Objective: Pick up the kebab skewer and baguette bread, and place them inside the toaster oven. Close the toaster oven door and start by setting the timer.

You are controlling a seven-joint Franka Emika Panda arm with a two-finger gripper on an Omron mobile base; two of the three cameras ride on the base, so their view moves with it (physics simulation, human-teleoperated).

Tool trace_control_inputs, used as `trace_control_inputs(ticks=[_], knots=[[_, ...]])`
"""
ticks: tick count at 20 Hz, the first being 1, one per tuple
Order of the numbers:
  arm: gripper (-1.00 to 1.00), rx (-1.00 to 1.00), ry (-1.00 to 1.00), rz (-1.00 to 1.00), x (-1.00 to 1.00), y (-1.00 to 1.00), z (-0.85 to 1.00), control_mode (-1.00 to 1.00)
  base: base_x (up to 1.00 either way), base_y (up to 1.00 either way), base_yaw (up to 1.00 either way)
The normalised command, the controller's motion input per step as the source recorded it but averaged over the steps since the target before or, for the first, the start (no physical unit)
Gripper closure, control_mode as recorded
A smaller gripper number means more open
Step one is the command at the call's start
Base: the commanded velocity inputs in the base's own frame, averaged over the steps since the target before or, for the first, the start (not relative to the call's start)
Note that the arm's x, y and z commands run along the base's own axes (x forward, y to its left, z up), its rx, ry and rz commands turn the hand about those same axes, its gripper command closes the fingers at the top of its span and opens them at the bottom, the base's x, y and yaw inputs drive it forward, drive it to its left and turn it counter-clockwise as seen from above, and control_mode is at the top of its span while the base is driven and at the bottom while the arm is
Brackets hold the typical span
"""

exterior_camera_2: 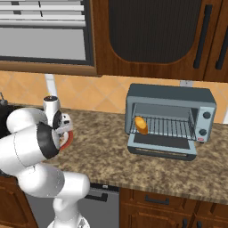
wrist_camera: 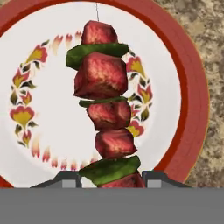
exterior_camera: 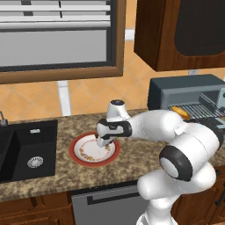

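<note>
Gripper (wrist_camera: 112, 179) clamps its 2 fingers narrowly on the kebab skewer (wrist_camera: 107, 105) over the plate (wrist_camera: 192, 100); an end-on pinch risks the skewer swinging loose.

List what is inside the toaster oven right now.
The baguette bread lies at the left end of the wire rack inside the toaster oven. The space under the rack is too dark to read.

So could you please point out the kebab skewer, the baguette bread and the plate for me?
kebab skewer (wrist_camera: 103, 81): hand view, on its largest meat chunk.
baguette bread (exterior_camera_2: 141, 125): right base view, on the middle of the loaf, inside the oven.
plate (wrist_camera: 192, 87): hand view, on its red rim.
</note>
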Motion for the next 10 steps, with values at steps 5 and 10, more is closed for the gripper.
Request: trace_control_inputs(ticks=[5,10], knots=[[1.00,0.19,0.00,-0.03,-0.36,-1.00,1.00,-1.00,0.00,0.00,0.00],[1.00,0.11,0.00,-0.06,-0.35,-1.00,0.97,-1.00,0.00,0.00,0.00]])
